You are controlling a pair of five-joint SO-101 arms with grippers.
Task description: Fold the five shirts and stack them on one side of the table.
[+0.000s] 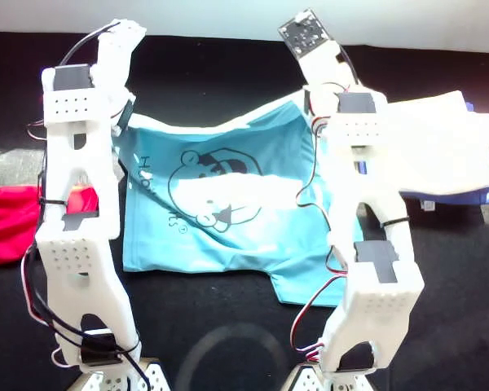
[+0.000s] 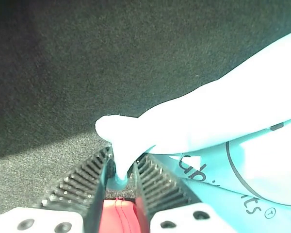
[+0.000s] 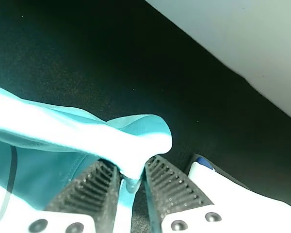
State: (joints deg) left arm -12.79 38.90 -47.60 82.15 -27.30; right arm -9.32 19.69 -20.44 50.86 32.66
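The teal shirt point(image 1: 220, 204) is spread across the middle of the table point(image 1: 228, 342), printed side up, with its far edge raised at both corners. The left gripper point(image 2: 120, 180) is closed narrowly on a small bunch of teal cloth at the far-left corner. The right gripper point(image 3: 132, 180) is clamped on a similar fold at the far-right corner.

Only a thin nub of fabric is caught between each pair of jaws — a slip is judged likely if the cloth is pulled hard or unevenly, and one corner would then be dropped mid-fold. A skewed crease could also be produced if the two corners are not carried toward the near edge together. A sleeve is seen trailing at the near-right part of the shirt and might be tucked under untidily.

The folded white shirt point(image 1: 440, 147) lies just beside the right arm at the right edge, so it could be brushed and disturbed. The red shirt point(image 1: 6, 224) is bunched at the left edge, near the left arm.
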